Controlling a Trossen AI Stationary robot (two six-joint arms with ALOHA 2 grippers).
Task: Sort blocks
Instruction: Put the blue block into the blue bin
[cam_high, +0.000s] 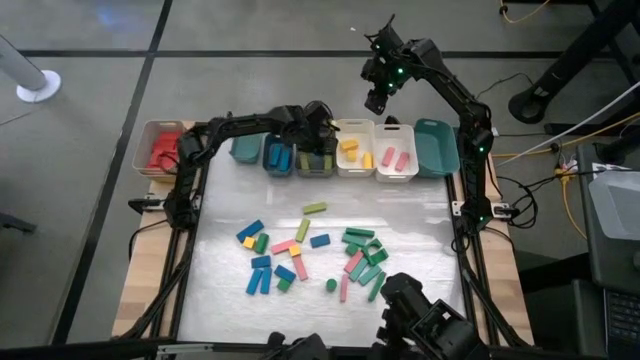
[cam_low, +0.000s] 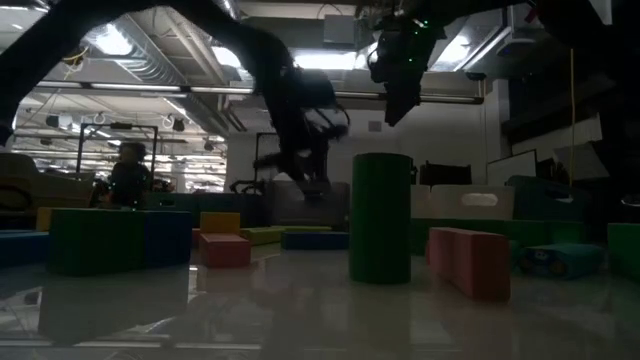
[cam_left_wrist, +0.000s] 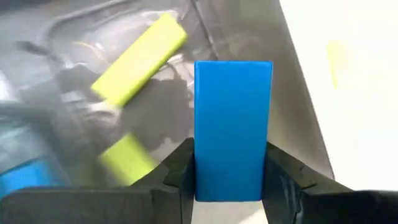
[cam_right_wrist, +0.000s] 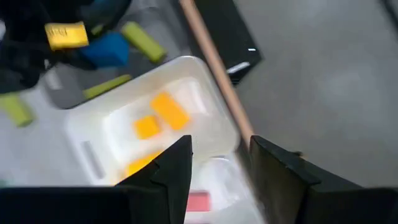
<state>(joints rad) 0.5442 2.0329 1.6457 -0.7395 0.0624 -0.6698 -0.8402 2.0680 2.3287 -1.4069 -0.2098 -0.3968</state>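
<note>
Holding a blue block (cam_left_wrist: 233, 127) clamped in your left gripper (cam_left_wrist: 231, 174), move it from above the lime blocks' grey bin (cam_left_wrist: 74, 134) to the blue one.

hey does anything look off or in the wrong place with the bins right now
One thing: the left gripper holds a blue block over the grey bin, which holds lime blocks. If released there, blue would land among lime. The right gripper hangs open above the white bin holding yellow blocks.

Overhead, table-level, two close wrist views
</note>
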